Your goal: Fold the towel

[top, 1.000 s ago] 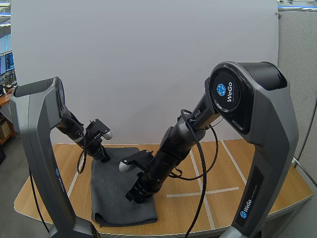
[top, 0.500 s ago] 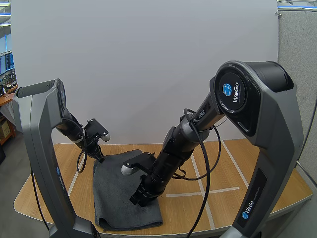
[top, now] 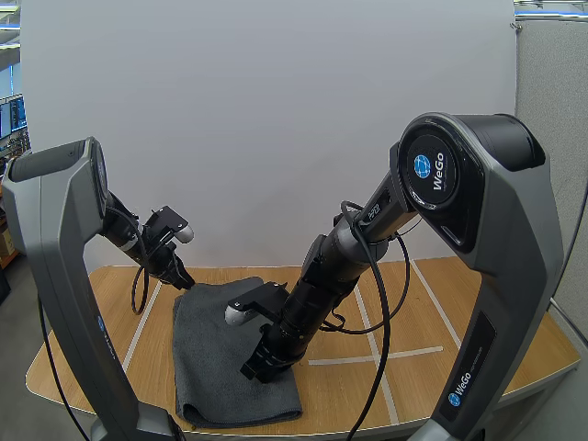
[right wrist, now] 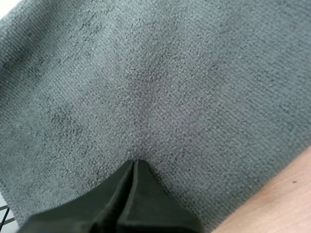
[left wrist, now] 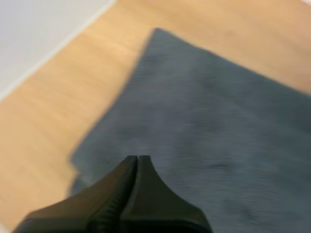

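Note:
A dark grey towel (top: 220,354) lies folded on the wooden table (top: 432,322), its doubled edge toward the front. My right gripper (top: 258,367) is shut, and its tip presses down on the towel's right half; in the right wrist view the joined fingers (right wrist: 132,167) form one wedge dug into the grey pile (right wrist: 160,82). My left gripper (top: 183,282) is shut on nothing and hovers just off the towel's far left corner. In the left wrist view its closed wedge (left wrist: 136,161) hangs above the towel (left wrist: 214,126), near that corner.
Pale tape lines (top: 372,344) cross the table to the right of the towel, and another line (top: 138,322) runs along its left. Bare wood lies on both sides of the towel.
My left gripper has risen and drawn back to the left, off the towel's far corner. The towel shifted slightly right and lies flatter. My right gripper has stayed pressed on it.

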`<state>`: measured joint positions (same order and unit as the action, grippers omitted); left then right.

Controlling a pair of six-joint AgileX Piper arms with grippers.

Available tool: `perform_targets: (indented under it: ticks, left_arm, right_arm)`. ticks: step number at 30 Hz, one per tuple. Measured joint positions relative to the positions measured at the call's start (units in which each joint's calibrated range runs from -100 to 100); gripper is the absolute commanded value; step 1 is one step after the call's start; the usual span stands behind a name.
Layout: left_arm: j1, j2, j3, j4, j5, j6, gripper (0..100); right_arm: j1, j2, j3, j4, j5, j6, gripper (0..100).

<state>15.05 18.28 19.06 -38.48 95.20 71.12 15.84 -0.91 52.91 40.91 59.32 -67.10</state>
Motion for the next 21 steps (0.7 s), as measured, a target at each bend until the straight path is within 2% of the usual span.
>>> perform_targets:
  ticks: [13, 21]
  left_arm:
    - [0.0, 3.93, 0.0, 11.04, 3.01, -3.79, 0]
    - [0.0, 7.05, 0.0, 10.04, -12.93, -4.99, 0]
  right_arm:
    - [0.0, 0.0, 0.0, 0.11, -0.18, 0.09, 0]
    - [0.0, -0.03, 0.27, 0.22, -1.62, 0.18, 0]
